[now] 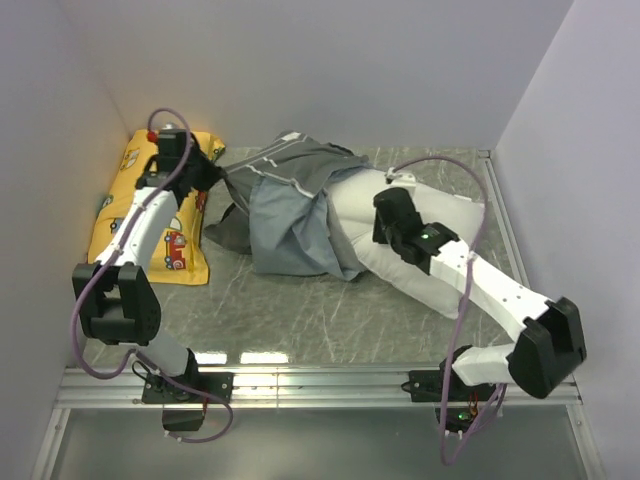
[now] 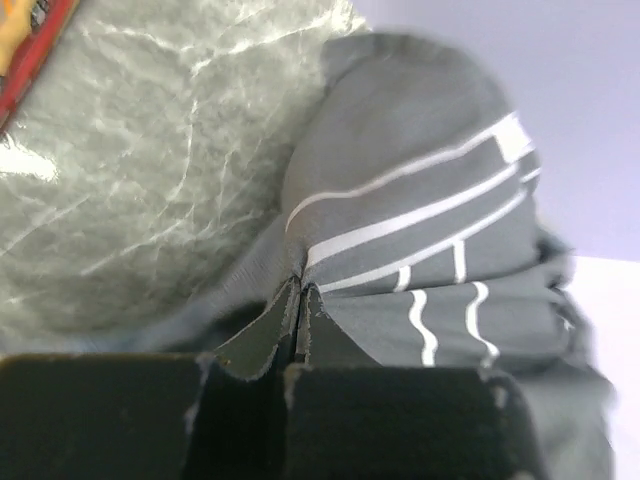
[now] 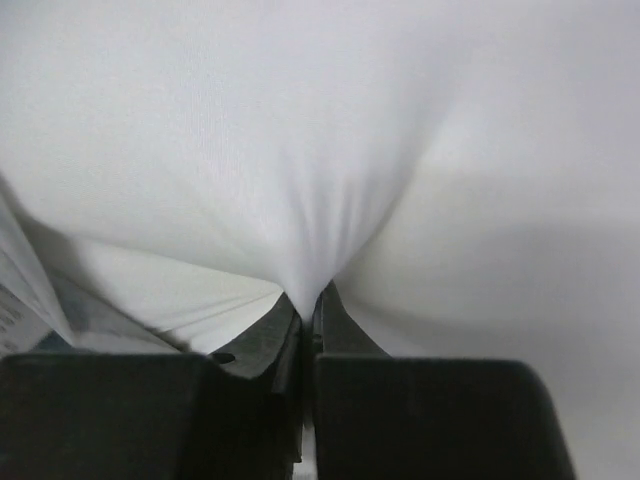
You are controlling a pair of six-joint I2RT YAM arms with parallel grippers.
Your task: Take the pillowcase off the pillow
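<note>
Left gripper (image 2: 300, 292) nips pillowcase (image 2: 400, 200) beside cushion (image 1: 112, 222), right gripper (image 3: 305, 300) nips pillow (image 3: 300, 150); a hard tug could slip either pinch.

This looks like a robotics lab test cell: plain pale walls (image 1: 300, 70) box in a marble-patterned surface (image 1: 300, 310), and two cabled robot arms (image 1: 490, 285) are bolted to an aluminium rail (image 1: 320, 385).

left arm (image 1: 148, 218) stretched far forward, jaws pinched shut, right arm (image 1: 490, 285) reaching inward, jaws pinched shut
</note>
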